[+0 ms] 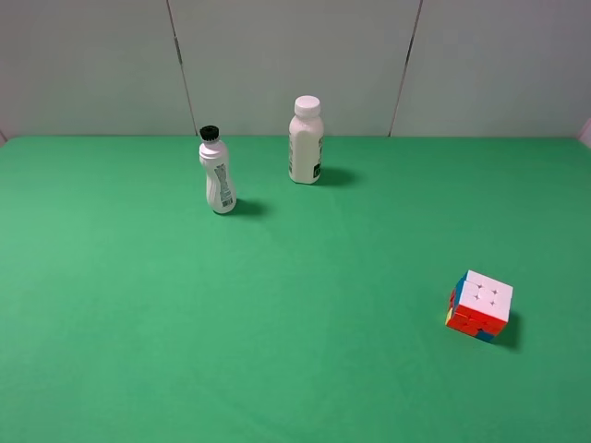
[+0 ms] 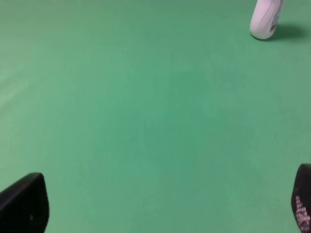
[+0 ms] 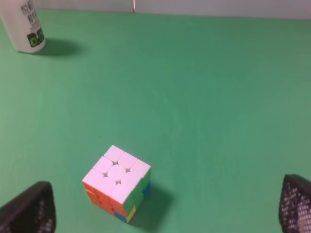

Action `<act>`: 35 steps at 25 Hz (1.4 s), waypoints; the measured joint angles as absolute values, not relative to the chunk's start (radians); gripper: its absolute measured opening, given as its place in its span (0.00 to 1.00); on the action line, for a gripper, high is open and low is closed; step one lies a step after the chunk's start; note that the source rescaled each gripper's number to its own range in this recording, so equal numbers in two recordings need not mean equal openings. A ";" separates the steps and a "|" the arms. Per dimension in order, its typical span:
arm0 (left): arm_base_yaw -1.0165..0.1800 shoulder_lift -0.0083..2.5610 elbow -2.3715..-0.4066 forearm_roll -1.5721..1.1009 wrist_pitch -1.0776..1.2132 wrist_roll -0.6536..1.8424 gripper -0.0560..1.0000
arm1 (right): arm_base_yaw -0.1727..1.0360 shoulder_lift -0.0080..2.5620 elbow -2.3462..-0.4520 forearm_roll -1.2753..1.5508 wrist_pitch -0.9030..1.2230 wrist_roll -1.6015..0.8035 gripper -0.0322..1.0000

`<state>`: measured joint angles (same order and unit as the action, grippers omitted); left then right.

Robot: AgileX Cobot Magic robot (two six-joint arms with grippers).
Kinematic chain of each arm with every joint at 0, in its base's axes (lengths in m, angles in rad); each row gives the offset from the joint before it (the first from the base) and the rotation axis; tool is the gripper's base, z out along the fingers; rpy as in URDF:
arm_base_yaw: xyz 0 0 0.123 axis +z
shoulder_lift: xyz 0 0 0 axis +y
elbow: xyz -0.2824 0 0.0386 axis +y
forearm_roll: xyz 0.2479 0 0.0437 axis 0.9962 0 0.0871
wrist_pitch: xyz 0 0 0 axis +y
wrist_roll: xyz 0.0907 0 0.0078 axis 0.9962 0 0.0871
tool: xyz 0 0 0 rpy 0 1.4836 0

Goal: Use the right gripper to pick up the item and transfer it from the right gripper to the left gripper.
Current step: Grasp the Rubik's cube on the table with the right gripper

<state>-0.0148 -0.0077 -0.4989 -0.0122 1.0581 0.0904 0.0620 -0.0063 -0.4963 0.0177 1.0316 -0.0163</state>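
Nothing done | white-topped multicoloured puzzle cube (image 1: 480, 307) sits free | right pincer (image 3: 161, 208), left pincer (image 2: 163, 204) gape empty | pickup, handover remain

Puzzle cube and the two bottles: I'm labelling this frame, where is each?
Puzzle cube (image 1: 484, 301): exterior high view, white top face.
Black-capped bottle (image 1: 219, 180): exterior high view, mid-body.
White-capped bottle (image 1: 306, 148): exterior high view, mid-body.

High camera overlooks the table (image 1: 138, 351); low wrist cameras face forward, the right sharing the cube (image 3: 117, 183).
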 joint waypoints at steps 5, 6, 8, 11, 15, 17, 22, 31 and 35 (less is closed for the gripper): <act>-0.015 -0.008 -0.499 -0.012 1.058 0.090 1.00 | 0.062 -0.006 -0.496 0.018 1.032 -0.016 1.00; -0.015 -0.008 -0.499 -0.012 1.058 0.090 1.00 | 0.062 -0.006 -0.496 0.018 1.032 -0.016 1.00; -0.015 -0.008 -0.499 -0.012 1.058 0.090 1.00 | 0.062 -0.006 -0.496 0.018 1.032 -0.016 1.00; -0.015 -0.008 -0.499 -0.012 1.058 0.090 1.00 | 0.062 -0.006 -0.496 0.018 1.032 -0.016 1.00; -0.015 -0.008 -0.499 -0.012 1.058 0.090 1.00 | 0.062 -0.001 -0.502 0.018 1.035 -0.012 1.00; -0.015 -0.008 -0.499 -0.012 1.058 0.090 1.00 | 0.062 0.041 -0.530 0.018 1.052 0.000 1.00; -0.015 -0.008 -0.499 -0.012 1.058 0.090 1.00 | 0.062 0.289 -0.632 0.018 1.104 0.007 1.00; -0.015 -0.008 -0.499 -0.012 1.058 0.090 1.00 | 0.086 0.781 -0.843 0.019 1.144 0.034 1.00; -0.015 -0.008 -0.499 -0.012 1.058 0.090 1.00 | 0.165 0.943 -0.878 0.018 1.148 0.094 1.00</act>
